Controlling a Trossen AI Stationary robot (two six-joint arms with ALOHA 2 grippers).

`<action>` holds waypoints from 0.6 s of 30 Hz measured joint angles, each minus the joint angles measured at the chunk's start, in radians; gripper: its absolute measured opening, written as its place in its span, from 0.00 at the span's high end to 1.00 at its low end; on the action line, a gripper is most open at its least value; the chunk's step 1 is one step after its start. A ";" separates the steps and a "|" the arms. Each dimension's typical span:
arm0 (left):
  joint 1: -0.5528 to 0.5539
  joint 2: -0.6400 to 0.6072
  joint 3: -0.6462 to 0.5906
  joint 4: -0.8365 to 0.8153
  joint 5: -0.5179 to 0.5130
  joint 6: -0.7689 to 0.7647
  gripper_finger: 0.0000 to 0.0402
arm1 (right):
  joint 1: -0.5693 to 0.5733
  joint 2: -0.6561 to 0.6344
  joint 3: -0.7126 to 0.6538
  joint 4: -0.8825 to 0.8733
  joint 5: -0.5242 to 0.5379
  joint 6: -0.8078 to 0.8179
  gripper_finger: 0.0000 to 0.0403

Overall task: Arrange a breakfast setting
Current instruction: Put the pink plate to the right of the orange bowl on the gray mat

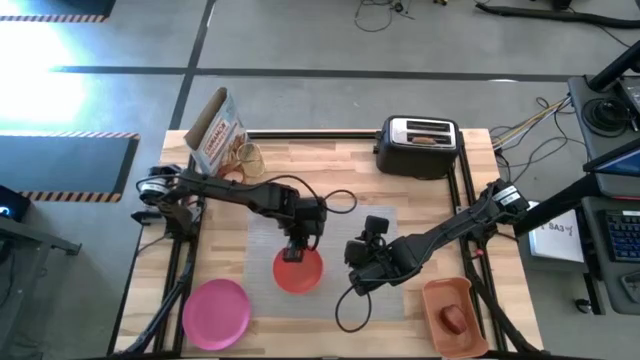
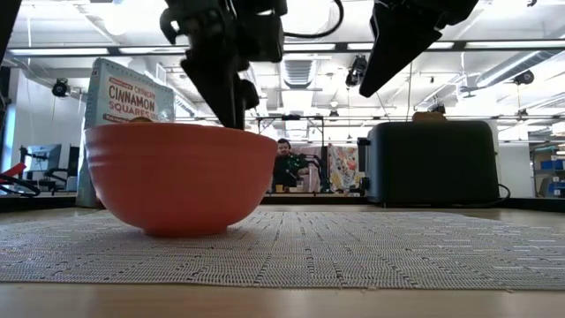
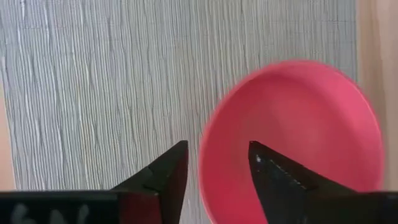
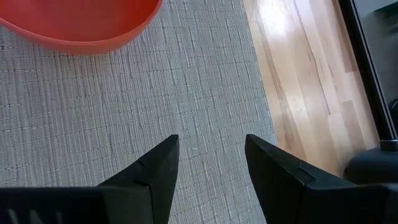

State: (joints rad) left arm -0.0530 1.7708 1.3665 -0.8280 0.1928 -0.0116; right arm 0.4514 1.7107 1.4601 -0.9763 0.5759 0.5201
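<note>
- Bowl [image 1: 298,272], red-orange, sits on the grey mat [image 1: 380,225] in the overhead view, near the mat's middle. The left gripper [image 1: 293,251] hangs over the bowl's far rim. The right gripper [image 1: 358,280] waits beside the bowl, over the mat. The pink plate [image 1: 216,312] lies off the mat on bare wood, on the bowl's other side; the apple [image 1: 454,319] rests in the orange tray [image 1: 440,295], beyond the right gripper from the bowl.
- Table-level view: the bowl [image 2: 181,177] stands upright and flat on the mat [image 2: 371,247], the left gripper's fingers [image 2: 231,93] just above its rim; contact cannot be told. A cereal box [image 2: 124,102] and toaster [image 2: 433,163] stand behind the bowl.
- Left wrist view: the left gripper [image 3: 217,165] is partly spread, jaws either side of the bowl's [image 3: 298,137] rim, gripping nothing.
- Right wrist view: the right gripper [image 4: 211,162] stands part open and empty above the mat [image 4: 124,106], the bowl [image 4: 81,25] just ahead.
- Handling judgement: the bowl looks light, rigid and smooth, so likely slippery; the thin rim, one finger inside and one outside, seems the only sure hold.
</note>
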 joint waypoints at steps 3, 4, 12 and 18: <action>-0.012 -0.032 0.000 -0.076 0.000 -0.041 0.60 | 0.000 0.000 0.000 0.003 0.000 0.000 0.56; -0.017 -0.043 0.000 -0.113 0.000 -0.059 0.60 | 0.000 0.000 0.000 0.005 0.000 0.000 0.56; -0.141 -0.196 -0.090 -0.289 -0.075 -0.321 0.61 | 0.000 0.000 0.000 0.032 0.000 0.000 0.56; -0.327 -0.405 -0.269 -0.225 -0.145 -0.638 0.61 | 0.000 0.000 0.000 0.044 0.000 0.000 0.56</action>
State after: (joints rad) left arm -0.3801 1.3661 1.0973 -1.0530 0.0483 -0.6495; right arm 0.4511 1.7107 1.4601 -0.9327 0.5761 0.5198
